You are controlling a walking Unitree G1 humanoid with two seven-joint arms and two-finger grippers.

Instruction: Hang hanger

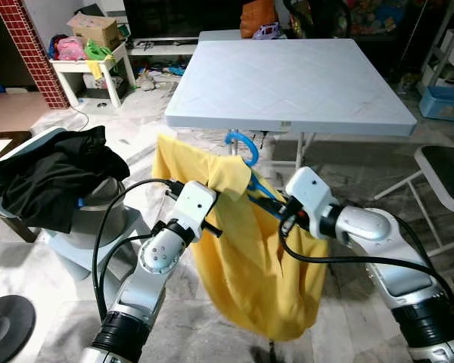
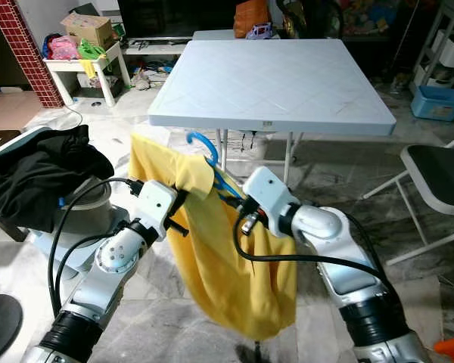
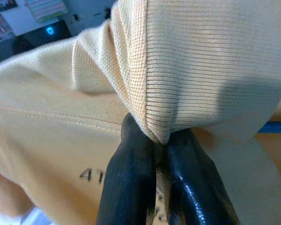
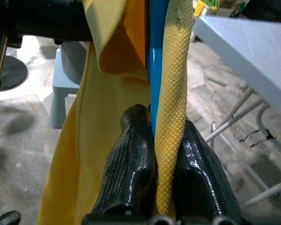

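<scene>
Hanger: one blue hanger (image 1: 246, 148), held in the air between the two arms, just in front of the near edge of the white table (image 1: 303, 83). Its hook stands up and curls toward the robot's left; its bar slopes down from the hook toward the robot's right.
Hanger, hidden part: the hook and a short stretch of bar show; the rest lies under cloth, so its full shape cannot be told.
Shirt: one yellow shirt (image 1: 250, 257) draped over the hanger, hanging down toward the marble floor (image 1: 340, 162), its long fall vertical. Faint dark print on the fabric in the left wrist view is too partial to read.
Left gripper: the left gripper (image 3: 161, 140) has both black fingers pressed together on a bunched fold of the yellow shirt at the garment's upper left.
Right gripper: the right gripper (image 4: 161, 129) pinches the blue bar together with a ribbed yellow hem between its two fingers, at the shirt's upper right.
Table: one, square, its top bare near the front, folding legs beneath.
Dark clothes: one black heap (image 1: 49, 178) on a grey stool at the robot's left, well apart from the shirt.
Chair: one dark-seated chair (image 1: 446, 174) at the right, cut off by the frame edge.
Background: a small white side table (image 1: 91, 64) with clutter, too small to sort out.
</scene>
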